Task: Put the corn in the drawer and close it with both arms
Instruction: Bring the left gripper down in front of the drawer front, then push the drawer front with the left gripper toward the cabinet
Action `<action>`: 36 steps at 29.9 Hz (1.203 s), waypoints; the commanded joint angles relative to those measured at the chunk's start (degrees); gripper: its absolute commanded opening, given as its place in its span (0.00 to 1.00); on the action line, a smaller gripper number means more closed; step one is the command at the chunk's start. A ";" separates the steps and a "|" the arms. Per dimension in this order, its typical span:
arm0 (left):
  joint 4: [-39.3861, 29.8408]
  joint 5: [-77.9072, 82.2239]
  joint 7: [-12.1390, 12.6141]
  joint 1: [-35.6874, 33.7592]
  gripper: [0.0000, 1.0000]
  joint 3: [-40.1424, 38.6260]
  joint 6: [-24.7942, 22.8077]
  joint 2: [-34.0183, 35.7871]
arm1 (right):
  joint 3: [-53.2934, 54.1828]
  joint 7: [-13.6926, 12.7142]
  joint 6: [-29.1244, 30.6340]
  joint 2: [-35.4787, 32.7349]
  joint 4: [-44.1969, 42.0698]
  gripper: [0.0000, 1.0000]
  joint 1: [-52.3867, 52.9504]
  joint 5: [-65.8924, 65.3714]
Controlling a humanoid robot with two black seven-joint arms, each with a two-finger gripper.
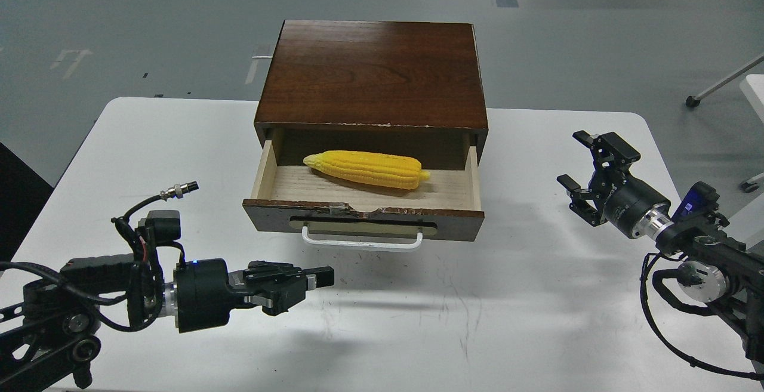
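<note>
The yellow corn [367, 169] lies on its side inside the open drawer [363, 201] of the dark brown wooden box [373, 73], across the pale wood floor near the back. The drawer's front carries a white bar handle [362, 241]. My left gripper [319, 278] is shut and empty, raised over the table, in front of and to the left of the handle, pointing right. My right gripper [578, 165] is open and empty, raised to the right of the drawer, well apart from it.
The box stands at the back middle of a white table [418, 332]. Bare table lies in front of the drawer and on both sides. Grey floor lies beyond, with a table leg and castors at the far right.
</note>
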 commanded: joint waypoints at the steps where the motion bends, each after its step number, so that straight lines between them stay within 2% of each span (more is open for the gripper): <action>1: 1.37 -4.49 0.00 0.27 0.00 0.01 -0.36 -1.08 | -0.11 0.00 0.05 0.16 -0.53 0.99 -0.01 0.06; 9: 6.73 -5.47 0.00 0.00 0.00 0.01 -0.63 -4.51 | -0.11 0.00 0.05 0.16 -0.53 0.99 -0.01 -0.02; 28: 10.87 -6.08 0.00 -2.54 0.00 -0.17 -0.63 -7.58 | -0.20 0.00 -0.04 0.33 -0.62 0.99 -0.10 0.06; 36: 14.99 -6.34 0.00 -4.57 0.00 -0.08 -0.63 -10.57 | -0.20 0.00 -0.04 0.33 -0.62 0.99 -0.27 0.06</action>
